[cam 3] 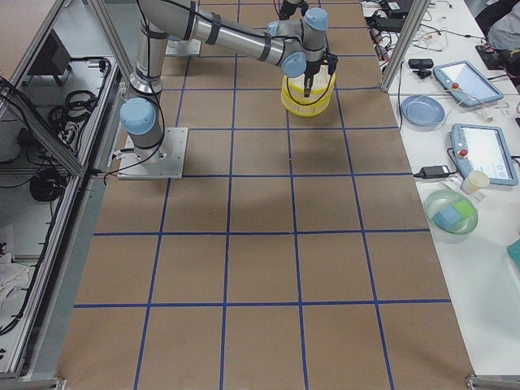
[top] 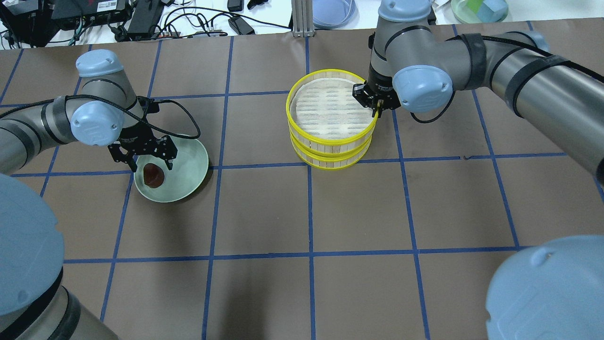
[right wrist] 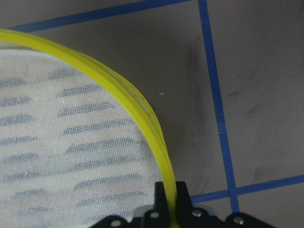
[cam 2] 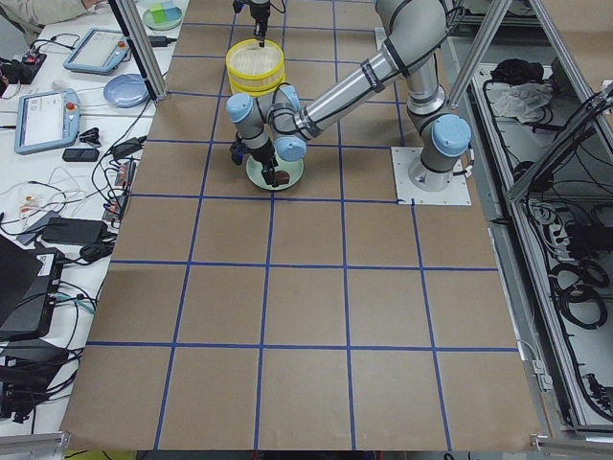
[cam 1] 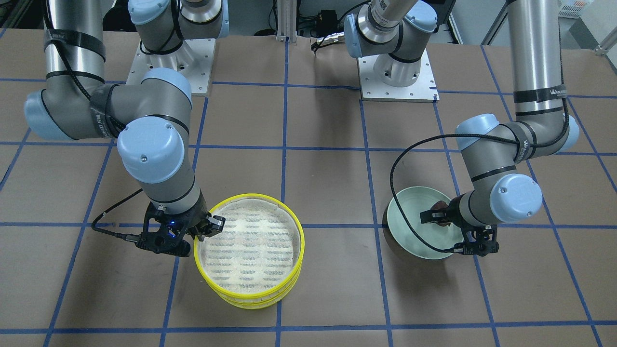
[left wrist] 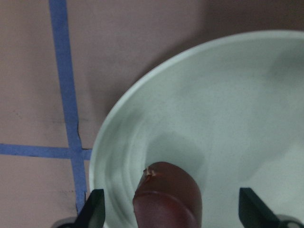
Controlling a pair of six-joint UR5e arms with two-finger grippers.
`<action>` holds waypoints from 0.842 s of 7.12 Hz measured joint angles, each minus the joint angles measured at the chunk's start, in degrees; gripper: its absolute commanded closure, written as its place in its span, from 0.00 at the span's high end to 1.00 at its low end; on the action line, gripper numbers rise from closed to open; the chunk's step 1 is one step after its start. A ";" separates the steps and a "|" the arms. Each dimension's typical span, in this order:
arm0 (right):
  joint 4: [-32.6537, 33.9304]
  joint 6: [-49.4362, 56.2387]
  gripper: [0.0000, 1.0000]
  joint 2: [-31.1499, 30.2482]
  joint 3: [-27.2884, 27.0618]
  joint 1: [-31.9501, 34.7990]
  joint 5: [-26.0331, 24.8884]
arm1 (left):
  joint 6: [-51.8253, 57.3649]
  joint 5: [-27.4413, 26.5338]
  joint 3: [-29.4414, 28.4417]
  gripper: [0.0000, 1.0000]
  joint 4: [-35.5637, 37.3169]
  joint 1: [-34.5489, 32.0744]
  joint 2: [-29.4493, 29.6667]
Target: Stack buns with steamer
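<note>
Brown bun (left wrist: 166, 199), long axis crosswise to fingers (left wrist: 94, 210)

I counted two yellow-rimmed steamer tiers (top: 330, 146), stacked as one pile. Buns in view: one, the dark brown bun (top: 153, 174). Plates on the table: one, the pale green plate (top: 188, 177). I had two arms on the job and two grippers, the left gripper (top: 151, 165) and the right gripper (top: 376, 107).

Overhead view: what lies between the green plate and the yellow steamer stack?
Overhead, only bare table crossed by blue tape lines separates plate and steamer.
</note>
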State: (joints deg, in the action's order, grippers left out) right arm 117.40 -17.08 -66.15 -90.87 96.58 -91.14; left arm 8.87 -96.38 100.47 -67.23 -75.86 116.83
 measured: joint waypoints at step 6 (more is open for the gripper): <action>1.85 0.10 0.00 -0.06 -0.79 -0.03 0.77 | -4.37 1.91 -0.31 0.00 1.26 -0.03 0.24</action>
State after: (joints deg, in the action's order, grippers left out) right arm 119.25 -16.97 -66.21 -91.67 96.55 -90.38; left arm 4.50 -94.47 100.16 -65.96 -75.90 117.08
